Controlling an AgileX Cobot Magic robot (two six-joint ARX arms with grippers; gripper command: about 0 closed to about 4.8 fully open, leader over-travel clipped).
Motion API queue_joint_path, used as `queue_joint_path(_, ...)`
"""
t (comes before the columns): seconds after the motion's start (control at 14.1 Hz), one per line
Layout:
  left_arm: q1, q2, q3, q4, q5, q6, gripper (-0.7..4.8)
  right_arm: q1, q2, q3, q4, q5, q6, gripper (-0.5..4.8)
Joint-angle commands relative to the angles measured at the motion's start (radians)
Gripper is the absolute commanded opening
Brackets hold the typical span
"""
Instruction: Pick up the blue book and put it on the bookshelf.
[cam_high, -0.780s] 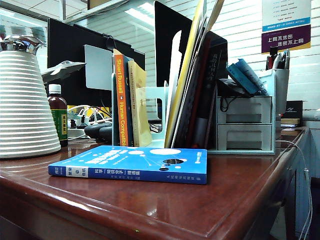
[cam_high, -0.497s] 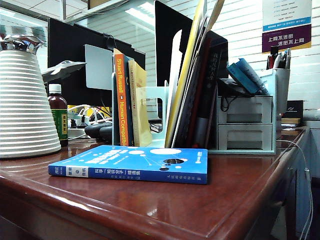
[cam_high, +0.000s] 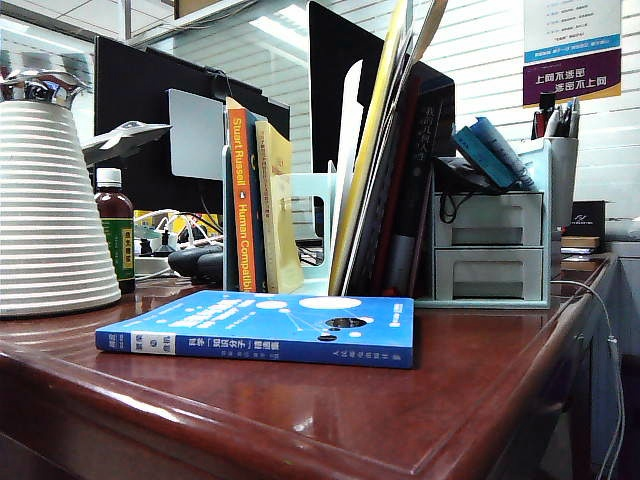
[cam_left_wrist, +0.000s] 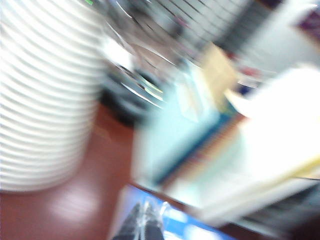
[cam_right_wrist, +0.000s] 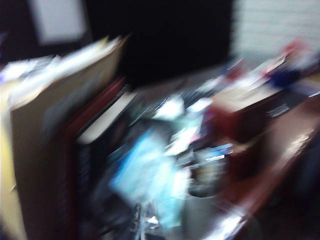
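On the left stands a white ribbed vessel (cam_high: 50, 200), and the left gripper (cam_left_wrist: 144, 222), pressed together, hovers above the desk near it. The blue book (cam_high: 265, 327) lies flat at the desk's (cam_high: 300, 420) front, before the bookshelf (cam_high: 400, 200). The right gripper (cam_right_wrist: 142, 220), blurred, is closed too, above the shelf's clutter.

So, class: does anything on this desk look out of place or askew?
Yes: the blue book lies flat on the desk before the bookshelf, while the rack's books stand; several there lean steeply. Both tools are shut, holding nothing.
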Motion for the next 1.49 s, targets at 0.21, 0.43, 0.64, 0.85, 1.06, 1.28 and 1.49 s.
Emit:
queue_joint_path(0.21,-0.037,0.303,0.008,0.09,0.153,-0.172,0.51,0.127,0.262,0.083,-0.004,-0.084,0.028,-0.01)
queue_joint_path(0.43,-0.093,0.433,0.008,0.098,0.149,-0.173,2.89,0.172,0.414,0.084,-0.025,-0.14,0.095,-0.01)
queue_joint_path(0.64,-0.13,0.546,0.009,0.111,0.1,-0.172,4.39,0.173,0.553,0.084,-0.028,-0.189,0.176,-0.01)
queue_joint_path(0.85,-0.135,0.631,0.009,0.144,0.074,-0.172,4.4,0.173,0.617,0.084,-0.043,-0.182,0.183,-0.01)
queue_joint_path(1.06,-0.135,0.751,0.02,0.241,0.058,-0.201,4.4,0.174,0.672,0.084,-0.046,-0.12,0.183,-0.01)
queue_joint_path(1.28,-0.137,0.824,0.093,0.24,0.083,-0.206,4.4,0.174,0.704,0.083,-0.049,-0.1,0.184,-0.01)
queue_joint_path(1.49,-0.138,0.887,0.166,0.235,0.091,-0.188,4.41,0.174,0.717,0.083,-0.074,-0.161,0.184,-0.01)
